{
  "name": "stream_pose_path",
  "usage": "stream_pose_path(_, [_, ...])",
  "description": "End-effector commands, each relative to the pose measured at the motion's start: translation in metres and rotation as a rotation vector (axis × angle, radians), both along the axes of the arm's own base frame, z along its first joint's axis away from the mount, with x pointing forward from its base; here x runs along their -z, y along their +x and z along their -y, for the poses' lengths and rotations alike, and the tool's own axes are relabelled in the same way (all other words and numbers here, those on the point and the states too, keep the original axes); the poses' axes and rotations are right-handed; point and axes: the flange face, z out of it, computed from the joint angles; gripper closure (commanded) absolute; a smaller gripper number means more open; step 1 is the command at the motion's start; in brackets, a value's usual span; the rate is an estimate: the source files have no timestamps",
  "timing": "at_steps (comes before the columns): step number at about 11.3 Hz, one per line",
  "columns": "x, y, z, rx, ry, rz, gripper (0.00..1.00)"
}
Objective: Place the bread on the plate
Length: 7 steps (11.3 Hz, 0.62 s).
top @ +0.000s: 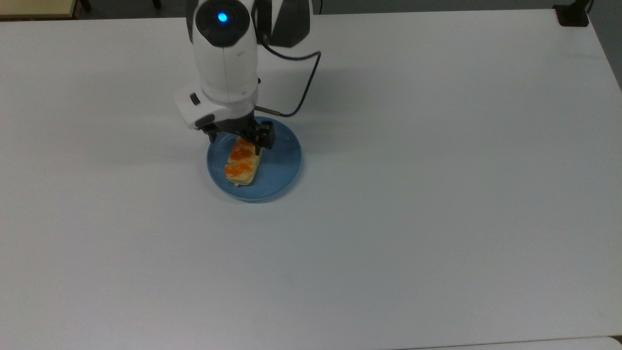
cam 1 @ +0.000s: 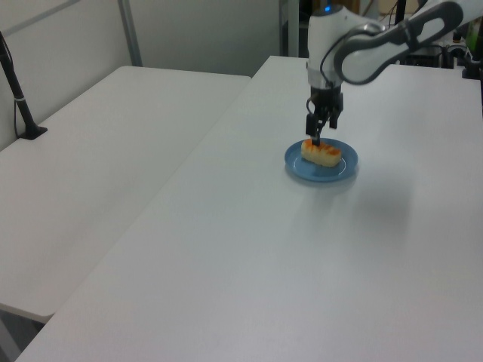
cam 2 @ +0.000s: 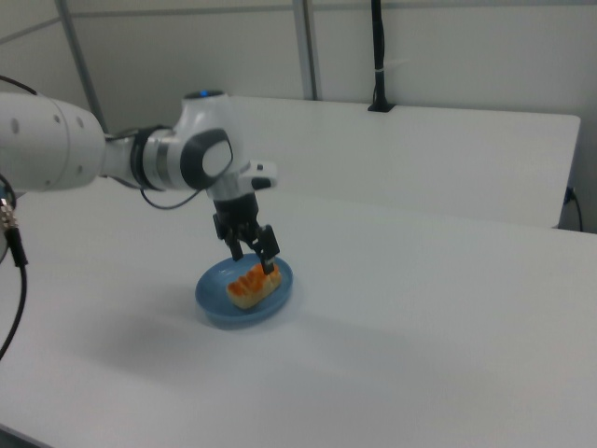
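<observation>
The bread, a pale-yellow bun with orange-brown stripes, lies flat on the blue plate, left of the plate's middle in the top view. My gripper hangs just above the bread's far end, open, with nothing between its fingers. The left view has the gripper a little above the bread on the plate. In the right view the gripper stands spread over the bread, which rests inside the plate.
The plate sits on a wide white table. A black cable loops from the arm toward the top view's right. A black mount stands at the table's far right corner. A second white table lies at the left view's left.
</observation>
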Motion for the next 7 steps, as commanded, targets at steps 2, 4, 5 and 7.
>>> stream_pose_path(2, [-0.162,-0.043,0.025,0.122,0.02,0.004,0.0])
stream_pose_path(4, [-0.209,-0.067,0.032,0.099,0.018,0.047,0.0])
stream_pose_path(5, [-0.222,-0.077,0.041,0.126,0.039,0.047,0.0])
stream_pose_path(7, [-0.244,-0.091,0.046,0.13,0.056,0.076,0.0])
